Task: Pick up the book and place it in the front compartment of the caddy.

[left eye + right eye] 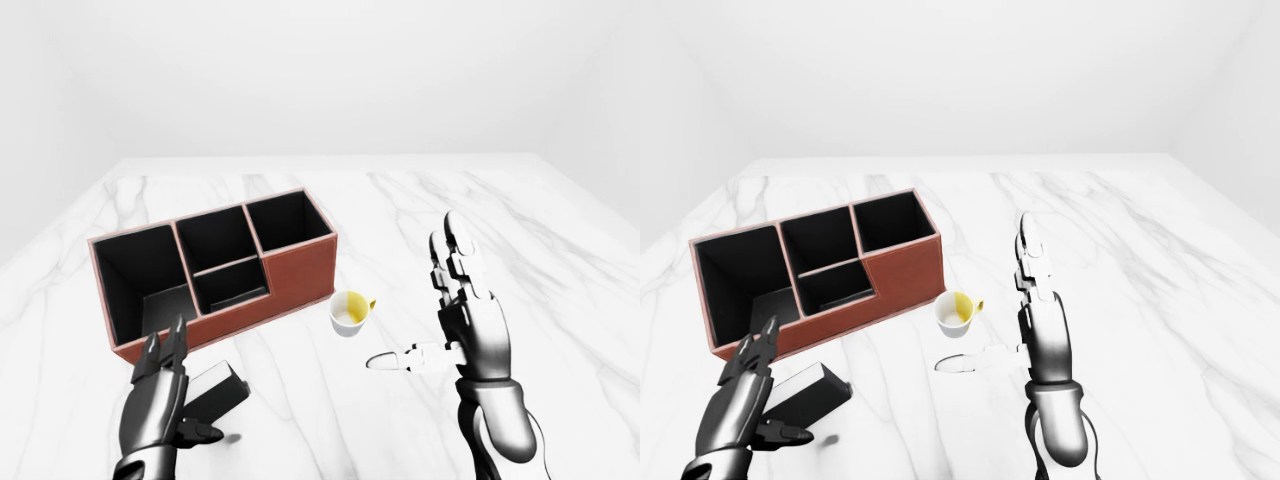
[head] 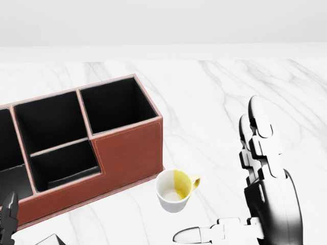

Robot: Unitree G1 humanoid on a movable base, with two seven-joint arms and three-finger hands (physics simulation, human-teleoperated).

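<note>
The red-brown caddy (image 1: 295,275) with black compartments stands on the marble table at the left of the left-eye view. The dark book (image 1: 222,385) lies tilted just below the caddy's near wall, at the bottom left. My left hand (image 1: 190,388) is open at the book's left end, fingers pointing up and thumb reaching under the book's lower edge; I cannot tell whether it touches. My right hand (image 1: 425,305) is open and empty, held upright to the right of the cup, thumb pointing left.
A small white cup (image 1: 350,312) with a yellow handle and side stands on the table (image 1: 400,200) just right of the caddy's corner, between the caddy and my right hand. The table's far edge meets a plain white wall.
</note>
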